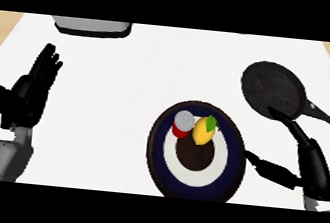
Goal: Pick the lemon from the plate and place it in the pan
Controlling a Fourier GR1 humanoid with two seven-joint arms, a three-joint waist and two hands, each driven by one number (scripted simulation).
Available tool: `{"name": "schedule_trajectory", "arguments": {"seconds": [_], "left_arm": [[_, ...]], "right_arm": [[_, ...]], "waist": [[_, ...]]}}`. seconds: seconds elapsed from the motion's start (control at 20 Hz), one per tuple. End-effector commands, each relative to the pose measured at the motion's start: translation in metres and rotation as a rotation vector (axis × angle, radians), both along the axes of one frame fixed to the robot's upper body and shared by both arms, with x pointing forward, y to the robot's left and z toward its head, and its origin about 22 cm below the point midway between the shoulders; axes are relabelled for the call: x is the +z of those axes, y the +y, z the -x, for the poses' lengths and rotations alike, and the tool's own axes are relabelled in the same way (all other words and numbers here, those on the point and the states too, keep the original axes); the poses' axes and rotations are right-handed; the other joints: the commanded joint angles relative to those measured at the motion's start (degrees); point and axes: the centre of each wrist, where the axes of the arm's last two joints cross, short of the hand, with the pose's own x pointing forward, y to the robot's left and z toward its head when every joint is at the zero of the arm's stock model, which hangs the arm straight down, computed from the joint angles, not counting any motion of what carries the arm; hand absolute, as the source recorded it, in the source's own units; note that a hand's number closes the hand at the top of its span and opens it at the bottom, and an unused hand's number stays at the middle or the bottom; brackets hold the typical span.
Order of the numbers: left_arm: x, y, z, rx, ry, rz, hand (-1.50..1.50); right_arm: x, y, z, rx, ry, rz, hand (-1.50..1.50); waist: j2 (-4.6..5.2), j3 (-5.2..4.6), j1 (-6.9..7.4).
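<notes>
Head view, looking steeply down on a white bench (127,79); a round plate (190,190) with a dark blue rim, a white ring and a dark centre sits near the lower middle; the lemon (203,132), yellow with a touch of green at its upper end, lies on the plate's upper part, just beside a grey round piece (185,119) and a red piece (178,130) to its left.

The black pan (272,88) lies up and to the right of the plate, apart from it, handle (327,117) running toward the right edge; nothing is in it.

The right hand (312,165) is open and holds nothing; its straight fingers point up toward the pan's near rim, its thumb spread toward the plate's right edge; it does not touch the lemon. The left hand (29,90) rests open at the view's left, fingers up.

The step in hand looks like the approach, with the pick not yet made; the next move likely calls for the right hand to swing left over the plate and close on the lemon alone, sparing its neighbours.

A grey object (91,26) sits at the bench's far edge; no brand, label or writing can be read.
</notes>
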Motion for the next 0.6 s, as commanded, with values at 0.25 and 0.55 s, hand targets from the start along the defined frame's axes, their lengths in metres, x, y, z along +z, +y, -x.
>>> {"name": "schedule_trajectory", "arguments": {"seconds": [0.25, 0.55], "left_arm": [[0.002, 0.006, 0.001, -0.006, 0.011, -0.003, 0.0], [-0.006, -0.006, 0.0, -0.023, -0.002, 0.0, 0.0]], "right_arm": [[0.102, -0.03, 0.02, 0.05, 0.141, 0.39, -1.5], [0.175, 0.005, 0.012, 0.025, 0.231, 0.457, -1.5]], "waist": [[-0.24, -0.22, 0.76], [0.08, -0.08, 1.71]]}}
